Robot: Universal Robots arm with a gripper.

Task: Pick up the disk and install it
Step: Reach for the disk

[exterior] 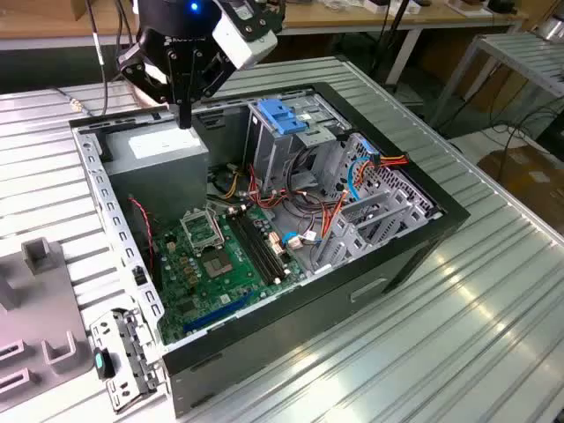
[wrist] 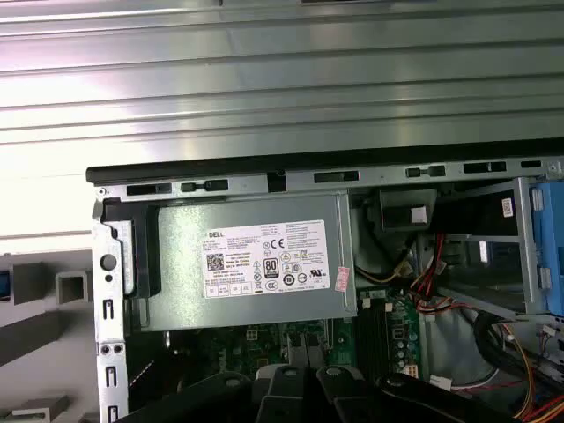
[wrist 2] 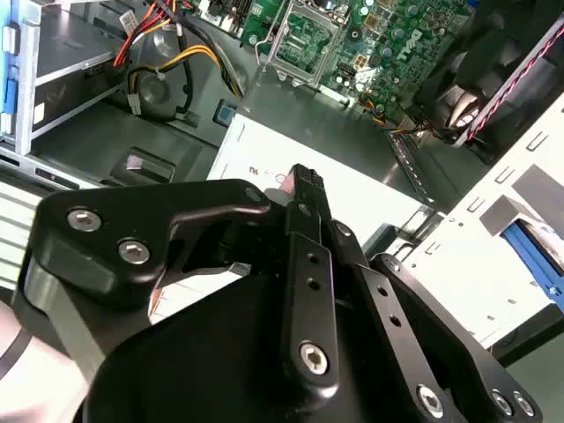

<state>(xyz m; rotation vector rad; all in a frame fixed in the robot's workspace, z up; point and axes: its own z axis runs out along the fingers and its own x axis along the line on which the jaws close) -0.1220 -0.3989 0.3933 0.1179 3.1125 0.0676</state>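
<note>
In the exterior view the gripper (exterior: 183, 119) hangs over the power supply (exterior: 163, 157) inside the open computer case (exterior: 370, 282); its fingers (exterior: 182, 107) are pressed together with nothing between them; whether the tips touch the supply's top I cannot tell. At 3 o'clock from them stands the drive cage (exterior: 304, 150); the disk (exterior: 280, 116) sits in the grey fixture outside the case, its blue plastic showing. Red and orange cables (exterior: 330, 207) crowd the space between cage and motherboard (exterior: 211, 264); at 7 o'clock, on the ribbed desk (exterior: 458, 335) outside the case, lies 1 grey fixture (exterior: 35, 291).
</note>
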